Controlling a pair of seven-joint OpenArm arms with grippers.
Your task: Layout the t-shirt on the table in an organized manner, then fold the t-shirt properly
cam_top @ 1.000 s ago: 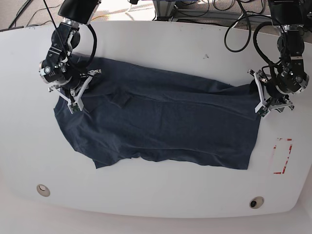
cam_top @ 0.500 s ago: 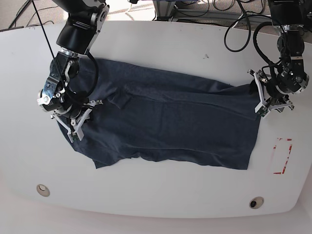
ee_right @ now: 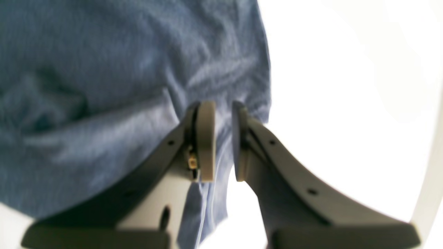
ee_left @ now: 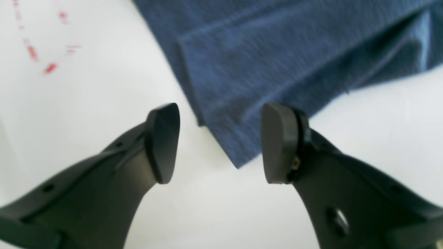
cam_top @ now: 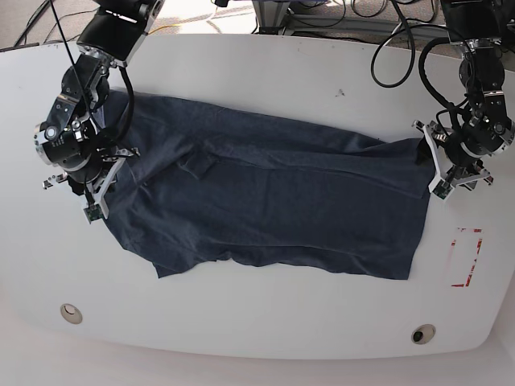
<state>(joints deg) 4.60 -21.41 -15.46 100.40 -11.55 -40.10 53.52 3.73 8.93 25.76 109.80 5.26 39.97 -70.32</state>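
Note:
The dark navy t-shirt [cam_top: 273, 201] lies spread across the middle of the white table [cam_top: 265, 330], wrinkled, with uneven edges. At its left edge, my right gripper [cam_top: 95, 205] is slightly open above the cloth. In the right wrist view the fingers [ee_right: 206, 138] stand a narrow gap apart, with nothing between them and the t-shirt [ee_right: 104, 86] lying below. My left gripper [cam_top: 456, 185] is open at the shirt's right edge. In the left wrist view a corner of the t-shirt [ee_left: 263, 62] reaches between the open left gripper [ee_left: 219, 143], untouched.
A red rectangle outline [cam_top: 467, 257] is marked on the table near the front right, also seen as a red rectangle outline [ee_left: 34, 52] in the left wrist view. Two grommet holes [cam_top: 71, 312] [cam_top: 423, 333] sit near the front edge. Cables [cam_top: 386, 48] hang over the back right.
My right gripper moved left and toward the front, from over the shirt's shoulder area to its left edge. The left gripper shifted slightly right and stayed open.

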